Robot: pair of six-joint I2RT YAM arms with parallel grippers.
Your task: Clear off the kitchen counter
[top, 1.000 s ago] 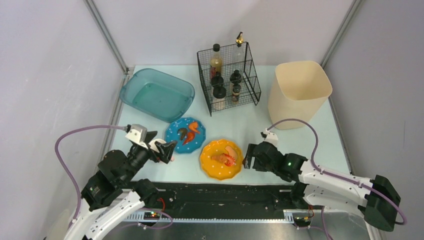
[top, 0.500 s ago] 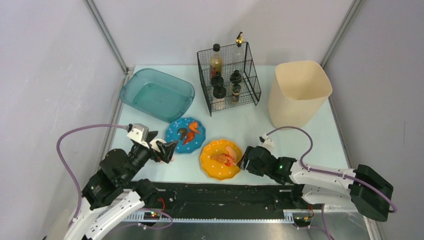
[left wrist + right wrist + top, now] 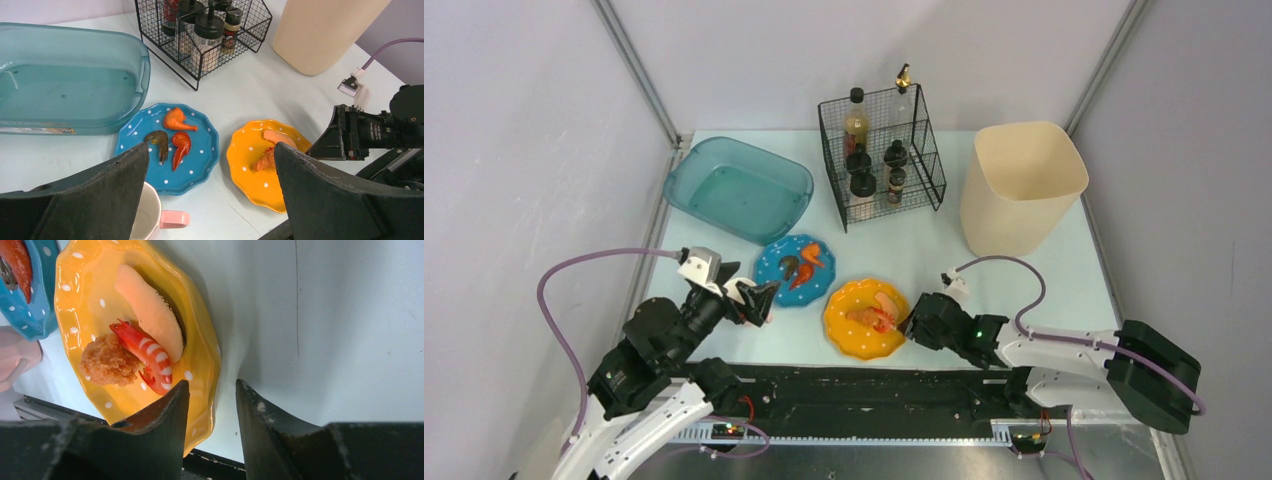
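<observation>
Left gripper (image 3: 762, 298): jaws spread wide, raised above the kitchen counter (image 3: 924, 250). Mug (image 3: 147, 220) directly beneath it, blue plate (image 3: 200, 150) just ahead of the fingertips. Right gripper (image 3: 212, 382): jaws partly spread, astride the orange plate (image 3: 85, 300) rim, one finger over it, one outside; no pinch visible.

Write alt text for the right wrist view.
The right hand straddles the rim of an orange polka-dot plate with its fingers, one inside and one outside, not yet closed on it. The plate, on the kitchen counter, holds a striped shrimp, a fried nugget and a pale slice.
</observation>
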